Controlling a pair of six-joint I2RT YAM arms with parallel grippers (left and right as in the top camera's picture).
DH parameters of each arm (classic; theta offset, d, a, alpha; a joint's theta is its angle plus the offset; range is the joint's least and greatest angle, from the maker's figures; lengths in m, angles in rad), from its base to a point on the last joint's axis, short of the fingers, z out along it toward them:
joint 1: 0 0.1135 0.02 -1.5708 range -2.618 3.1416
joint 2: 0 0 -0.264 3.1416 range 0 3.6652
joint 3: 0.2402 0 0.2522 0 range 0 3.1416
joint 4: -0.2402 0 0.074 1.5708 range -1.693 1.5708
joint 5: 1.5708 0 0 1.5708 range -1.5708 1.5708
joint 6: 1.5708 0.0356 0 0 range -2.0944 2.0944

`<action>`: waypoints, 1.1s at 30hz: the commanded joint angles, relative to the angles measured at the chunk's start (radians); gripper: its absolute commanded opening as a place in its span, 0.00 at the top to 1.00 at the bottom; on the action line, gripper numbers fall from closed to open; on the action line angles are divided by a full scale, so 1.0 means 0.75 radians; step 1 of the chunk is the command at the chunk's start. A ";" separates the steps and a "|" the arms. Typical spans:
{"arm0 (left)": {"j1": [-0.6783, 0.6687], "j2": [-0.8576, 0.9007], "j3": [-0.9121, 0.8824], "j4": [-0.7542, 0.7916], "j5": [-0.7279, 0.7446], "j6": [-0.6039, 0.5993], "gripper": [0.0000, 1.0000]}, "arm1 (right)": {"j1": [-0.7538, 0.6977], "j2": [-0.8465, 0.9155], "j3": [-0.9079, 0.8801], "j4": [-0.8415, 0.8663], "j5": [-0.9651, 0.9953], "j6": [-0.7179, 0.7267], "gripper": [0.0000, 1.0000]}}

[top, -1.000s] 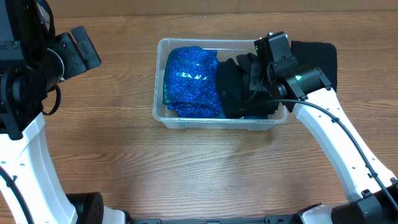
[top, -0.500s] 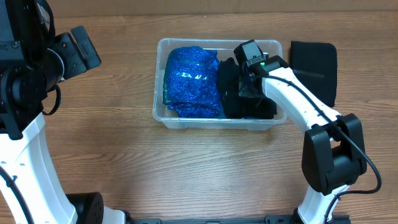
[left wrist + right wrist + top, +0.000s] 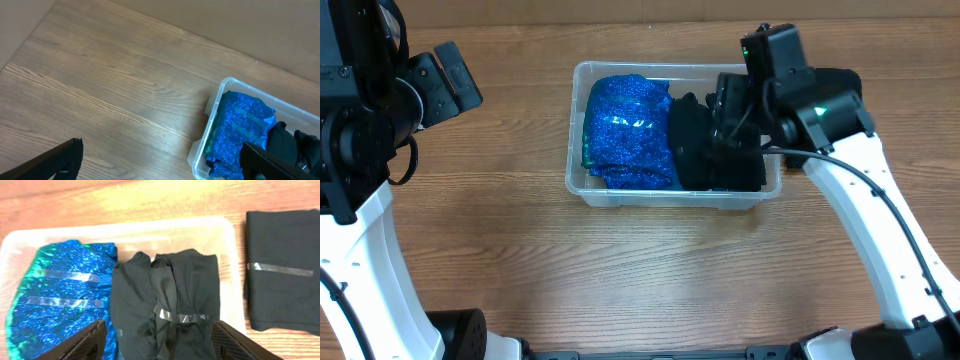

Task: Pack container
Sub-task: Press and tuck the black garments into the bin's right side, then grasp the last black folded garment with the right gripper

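The clear container (image 3: 620,197) stands mid-table. It holds a blue sparkly cloth bundle (image 3: 625,130) on the left and a taped black cloth bundle (image 3: 700,150) on the right. My right gripper (image 3: 732,112) is open and empty, hovering above the black bundle (image 3: 172,295), fingers apart on either side (image 3: 160,345). A second folded black cloth (image 3: 282,270) with a tape strip lies on the table right of the container (image 3: 125,230). My left gripper (image 3: 450,85) is open and empty, high at the far left (image 3: 160,167), away from the container (image 3: 215,107).
The wooden table (image 3: 650,270) stretches bare in front of and left of the container. My right arm (image 3: 860,210) reaches in from the front right and covers most of the second black cloth from overhead. The table's far edge (image 3: 650,22) runs just behind the container.
My right gripper was low on the black bundle half a second ago and has since lifted up and back to the right, leaving the bundle in the container. The left arm has not moved.
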 commanded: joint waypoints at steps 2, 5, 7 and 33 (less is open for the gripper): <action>0.005 -0.008 0.003 0.003 0.007 0.016 0.00 | -0.046 -0.005 0.018 -0.019 -0.006 -0.004 0.28; 0.005 -0.008 0.003 0.003 0.007 0.016 0.00 | -0.120 -0.005 0.018 -0.044 -0.006 -0.004 0.28; 0.005 -0.008 0.003 0.003 0.007 0.016 0.00 | -0.184 -0.005 0.018 -0.058 -0.008 0.003 0.28; 0.005 -0.008 0.003 0.003 0.007 0.016 0.00 | -0.736 0.106 0.003 -0.076 -0.253 -0.107 0.04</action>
